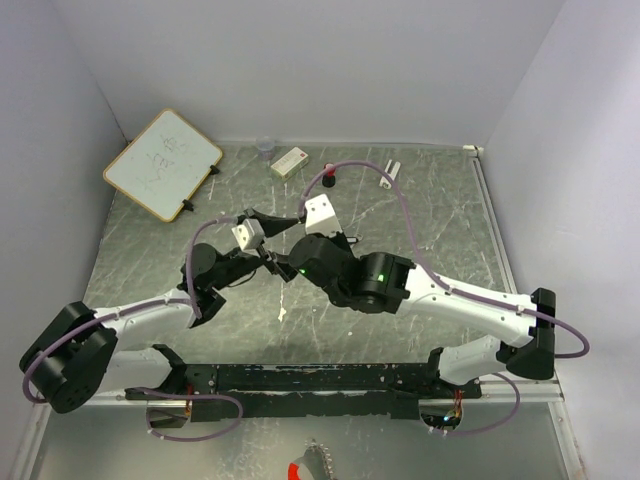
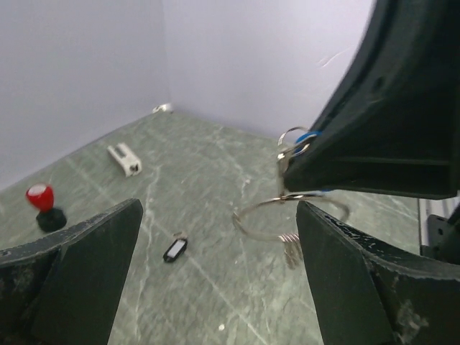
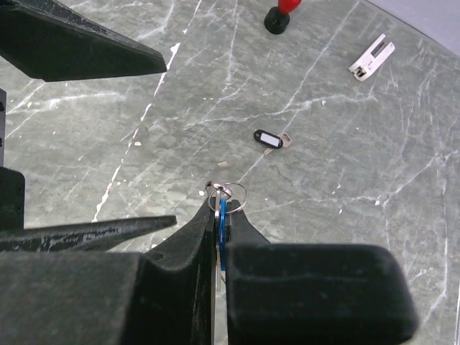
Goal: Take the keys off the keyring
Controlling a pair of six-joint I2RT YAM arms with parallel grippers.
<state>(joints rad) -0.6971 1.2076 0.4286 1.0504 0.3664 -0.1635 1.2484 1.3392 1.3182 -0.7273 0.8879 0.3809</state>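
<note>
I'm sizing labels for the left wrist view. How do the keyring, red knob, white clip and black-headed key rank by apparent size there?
1. keyring, though it is nearest the camera
2. red knob and white clip, about alike
3. black-headed key

Plastic-headed keys: two. One black-headed key (image 3: 267, 138) lies on the table near the red-and-black knob (image 3: 280, 14). One blue-headed key (image 3: 222, 228) sits farther from the knob on the same side. Plain silver keys (image 2: 291, 251): a small bunch, individual number not legible. Keyring (image 2: 248, 209): one wire loop. Knobs: one. White plastic pieces (image 3: 371, 57): one, right of the knob. Small white boxes (image 1: 289, 161): one, just left of the knob. Clear cups (image 1: 264, 148): one, left of the knob, farther back. Whiteboards (image 1: 162, 164): one, well left of the knob.
</note>
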